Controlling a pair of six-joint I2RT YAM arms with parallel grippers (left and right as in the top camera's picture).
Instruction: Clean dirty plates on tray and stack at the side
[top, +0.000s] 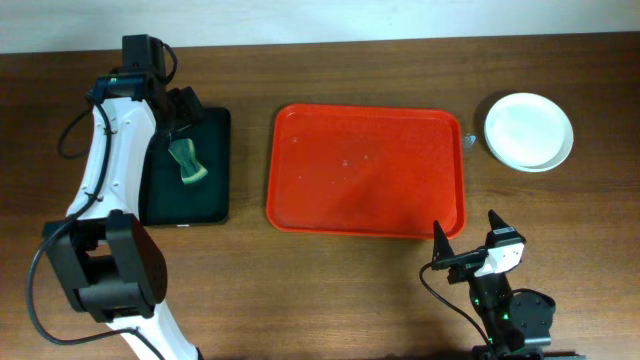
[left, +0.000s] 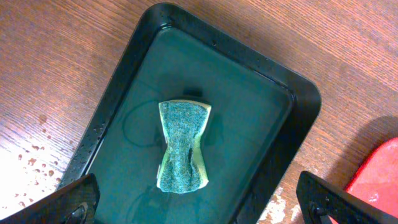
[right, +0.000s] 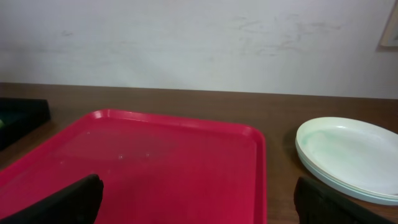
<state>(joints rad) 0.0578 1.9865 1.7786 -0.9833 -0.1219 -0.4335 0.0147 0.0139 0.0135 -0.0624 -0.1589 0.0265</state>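
Observation:
The red tray (top: 366, 170) lies in the middle of the table with no plates on it; it also shows in the right wrist view (right: 155, 168). The plates (top: 528, 131) sit in one stack on the table to the tray's right, also in the right wrist view (right: 351, 155). My left gripper (top: 182, 112) is open above the black tray (top: 186, 170), just behind a green sponge (left: 181, 147) that lies in teal water. My right gripper (top: 470, 240) is open and empty near the table's front edge, in front of the red tray's right corner.
The black tray (left: 273, 81) holds teal water. Water drops and a pale wet patch (left: 25, 168) mark the wood beside it. A small object (top: 470, 140) lies between the red tray and the plate stack. A wall stands behind the table.

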